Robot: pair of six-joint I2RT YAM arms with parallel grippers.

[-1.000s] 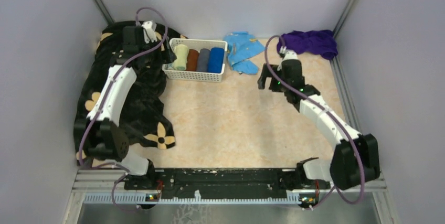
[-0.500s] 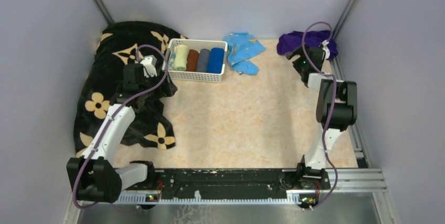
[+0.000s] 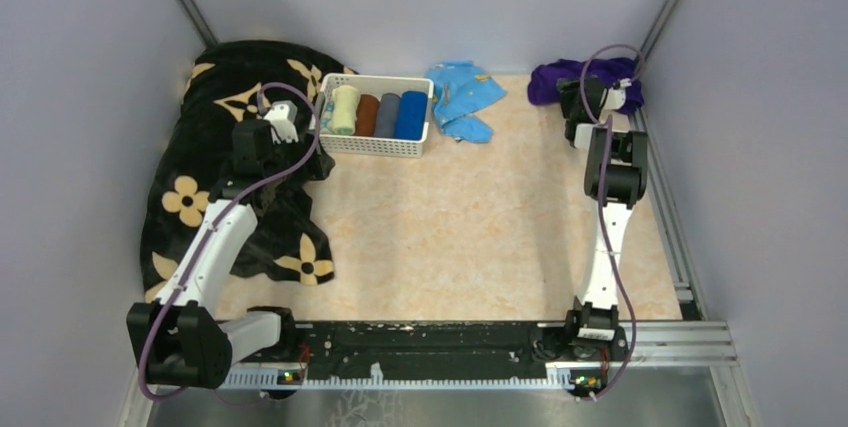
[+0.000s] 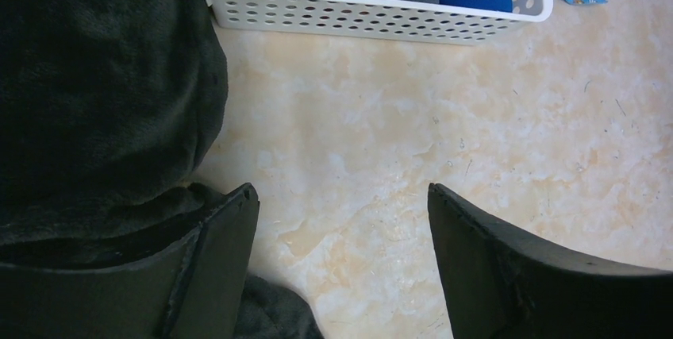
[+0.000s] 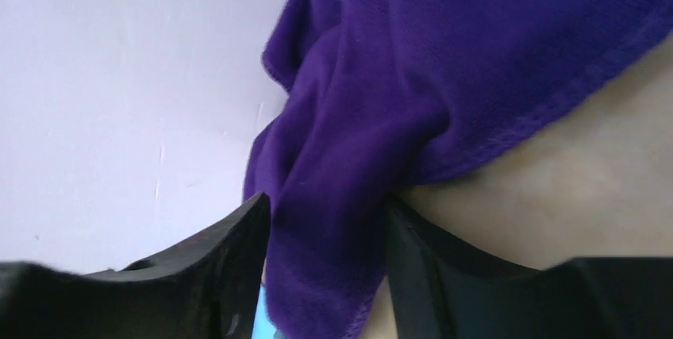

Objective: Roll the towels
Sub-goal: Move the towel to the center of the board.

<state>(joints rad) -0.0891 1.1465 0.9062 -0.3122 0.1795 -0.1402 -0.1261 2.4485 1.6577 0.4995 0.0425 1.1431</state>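
Note:
The dark purple towel (image 3: 556, 80) lies crumpled in the back right corner. My right gripper (image 3: 592, 99) is down on it. In the right wrist view a hanging fold of the purple towel (image 5: 413, 77) fills the gap of the right gripper (image 5: 325, 200), and both fingers press on it. A rolled royal blue towel (image 3: 411, 114) and a rolled pale yellow towel (image 3: 345, 107) lie in the white basket (image 3: 372, 145). My left gripper (image 4: 341, 188) stands open over bare table in front of the basket (image 4: 357, 21), with nothing between its fingers.
A black blanket with tan flowers (image 3: 215, 82) covers the left side, and its edge lies under my left finger (image 4: 214, 260). A light blue cloth (image 3: 462, 95) sits right of the basket. Brown and grey rolls (image 3: 378, 114) share the basket. Walls close in the back and both sides.
My right arm has swung from mid-table into the back right corner, and its jaws have narrowed onto the purple towel. My left arm pulled back from the basket's left end, then held still.

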